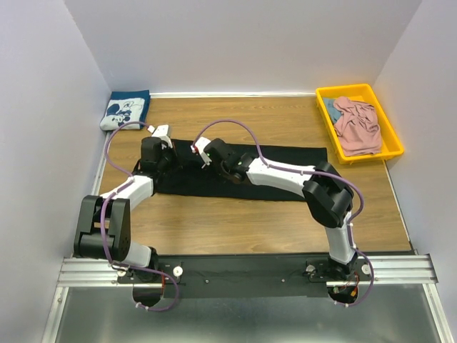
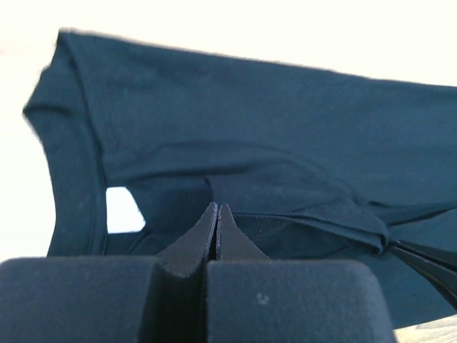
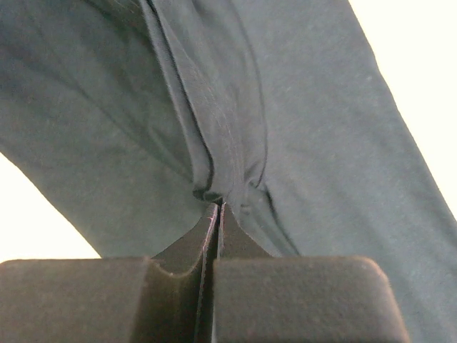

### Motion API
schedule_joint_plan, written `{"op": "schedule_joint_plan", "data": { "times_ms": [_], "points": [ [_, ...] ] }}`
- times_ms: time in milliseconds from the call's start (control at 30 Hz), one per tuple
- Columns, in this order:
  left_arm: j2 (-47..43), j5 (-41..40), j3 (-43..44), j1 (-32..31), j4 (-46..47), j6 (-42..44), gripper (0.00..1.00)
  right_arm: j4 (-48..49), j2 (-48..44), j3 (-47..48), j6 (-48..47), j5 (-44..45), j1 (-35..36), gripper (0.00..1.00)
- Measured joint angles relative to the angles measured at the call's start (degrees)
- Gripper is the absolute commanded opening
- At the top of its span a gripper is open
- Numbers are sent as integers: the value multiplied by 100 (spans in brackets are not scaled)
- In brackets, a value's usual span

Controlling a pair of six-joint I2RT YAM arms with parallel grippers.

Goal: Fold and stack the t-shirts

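The black t-shirt (image 1: 285, 175) lies spread across the table (image 1: 250, 221). My right gripper (image 3: 217, 209) is clamped tight on a bunched hem. The left gripper (image 2: 217, 213) is closed too, apparently nipping an edge. The cloth is limp and light, so I'd grip at the seams.

Your left arm (image 1: 132, 191) and right arm (image 1: 282, 175): white links, black joints, purple cables (image 1: 109, 153) looped along each; left gripper (image 2: 217, 206) and right gripper (image 3: 218, 207) matte black.

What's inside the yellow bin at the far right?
A crumpled pink t-shirt fills the yellow bin, with blue cloth peeking out at its far-left corner. Anything beneath them is covered.
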Motion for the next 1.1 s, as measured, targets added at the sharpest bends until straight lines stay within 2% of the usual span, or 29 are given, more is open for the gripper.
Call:
{"op": "schedule_joint_plan", "data": {
  "times_ms": [467, 633, 667, 700, 733, 767, 833, 900, 1000, 1100],
  "points": [
    [-31, -317, -44, 0, -341, -345, 15, -4, -37, -402, 63, -306, 96, 12],
    [-457, -358, -223, 0, -446, -417, 21, -17, -149, -566, 153, -492, 96, 12],
    [-581, -369, -258, 0, -466, -428, 25, -17, -192, -605, 192, -553, 96, 12],
    [-693, -382, -291, 0, -481, -448, 35, -17, -221, -632, 205, -586, 96, 12],
    [-815, -404, -328, 0, -501, -455, 56, -20, -240, -645, 221, -614, 96, 13],
    [-942, -459, -376, 0, -549, -503, 64, -17, -278, -669, 262, -651, 98, 17],
    [-1095, -533, -435, 0, -636, -518, 71, -26, -367, -719, 354, -682, 103, 21],
    [-1272, -649, -501, 0, -754, -568, 72, -39, -466, -737, 461, -680, 105, 26],
    [-1458, -706, -520, 0, -839, -601, 71, -37, -568, -732, 595, -654, 98, 28],
    [-1576, -699, -518, 0, -835, -656, 62, -101, -577, -557, 850, -767, -20, 30]
  ]
}}
